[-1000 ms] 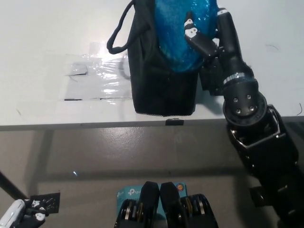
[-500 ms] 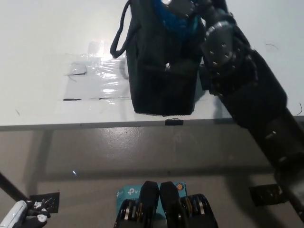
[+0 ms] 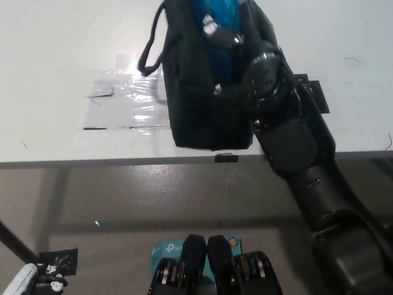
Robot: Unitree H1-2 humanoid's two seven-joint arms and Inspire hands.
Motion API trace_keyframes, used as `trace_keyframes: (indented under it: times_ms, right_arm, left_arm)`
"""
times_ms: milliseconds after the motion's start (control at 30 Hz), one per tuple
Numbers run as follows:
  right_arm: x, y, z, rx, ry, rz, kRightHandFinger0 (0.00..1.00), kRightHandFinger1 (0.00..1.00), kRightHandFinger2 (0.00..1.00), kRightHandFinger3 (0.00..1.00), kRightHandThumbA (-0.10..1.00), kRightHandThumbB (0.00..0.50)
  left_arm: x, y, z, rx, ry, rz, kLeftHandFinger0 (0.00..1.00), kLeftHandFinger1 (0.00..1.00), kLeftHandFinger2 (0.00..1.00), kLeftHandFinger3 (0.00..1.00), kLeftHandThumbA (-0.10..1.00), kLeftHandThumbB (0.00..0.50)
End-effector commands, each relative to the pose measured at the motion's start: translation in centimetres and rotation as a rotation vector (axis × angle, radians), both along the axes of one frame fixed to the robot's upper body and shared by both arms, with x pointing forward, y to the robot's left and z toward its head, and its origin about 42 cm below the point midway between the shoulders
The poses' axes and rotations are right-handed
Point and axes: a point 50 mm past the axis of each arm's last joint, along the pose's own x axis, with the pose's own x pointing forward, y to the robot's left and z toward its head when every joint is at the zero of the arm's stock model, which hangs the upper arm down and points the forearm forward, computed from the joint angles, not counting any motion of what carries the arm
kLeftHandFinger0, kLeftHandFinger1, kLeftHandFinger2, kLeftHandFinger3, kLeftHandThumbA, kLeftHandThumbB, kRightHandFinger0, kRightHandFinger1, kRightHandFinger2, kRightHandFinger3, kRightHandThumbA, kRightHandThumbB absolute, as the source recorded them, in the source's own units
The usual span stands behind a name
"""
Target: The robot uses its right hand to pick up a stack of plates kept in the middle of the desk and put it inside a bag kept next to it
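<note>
We see a black bag [image 3: 209, 104] with a black handle loop [image 3: 150, 43], and bright glossy blue plates [image 3: 221, 15] showing at its mouth. The right hand [image 3: 224, 37] is black with small white marks. The table [image 3: 55, 61] is plain white, with a shiny clear tape patch [image 3: 126, 104] and a few dark marks. The floor [image 3: 153, 196] is grey-brown. The left hand [image 3: 31, 281] is white.

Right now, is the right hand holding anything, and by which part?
The right hand is down in the black bag against the blue plates; whether it grips them cannot be told.
</note>
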Motion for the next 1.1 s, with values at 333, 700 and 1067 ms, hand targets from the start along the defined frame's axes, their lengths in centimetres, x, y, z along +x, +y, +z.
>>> trace_keyframes:
  times_ms: [333,700,1067]
  right_arm:
    - [0.4,-0.3,2.0,-0.07,-0.048,-0.14,0.0,0.12,0.48,0.68,-0.1,0.07]
    - [-0.2,2.0,2.7,-0.416,0.048,0.014,1.0,1.0,1.0,1.0,1.0,0.5]
    - [-0.2,-0.4,9.2,-0.531,-0.081,-0.06,1.0,1.0,1.0,1.0,1.0,0.5]
  left_arm:
    - [-0.2,-0.3,0.4,0.004,-0.016,-0.023,0.62,0.65,0.74,0.75,-0.1,0.078]
    - [-0.4,-0.2,-0.1,0.006,0.005,-0.026,0.65,0.66,0.76,0.74,-0.1,0.066]
    - [-0.3,-0.6,-0.1,0.006,0.003,-0.035,0.64,0.67,0.74,0.7,-0.1,0.067]
